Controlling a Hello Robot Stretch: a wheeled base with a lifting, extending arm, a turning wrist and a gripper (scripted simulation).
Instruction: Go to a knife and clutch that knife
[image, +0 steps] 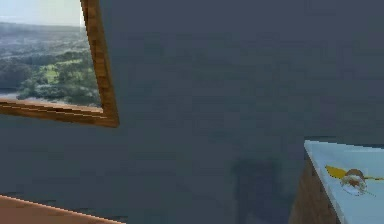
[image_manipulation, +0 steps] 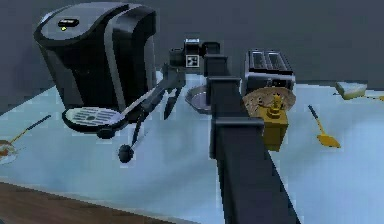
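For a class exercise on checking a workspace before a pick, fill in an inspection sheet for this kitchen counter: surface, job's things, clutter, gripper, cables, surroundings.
Surface: pale blue countertop.
Job's things: no knife can be told for sure among the thin dark shapes by the gripper.
Clutter: black coffee machine, toaster, grey bowl, yellow bottle-like thing, yellow-headed utensil.
Gripper: gripper beside the coffee machine; cannot tell whether it holds anything.
Cables: nothing seen.
Surroundings: dark wall, wood-framed landscape picture.
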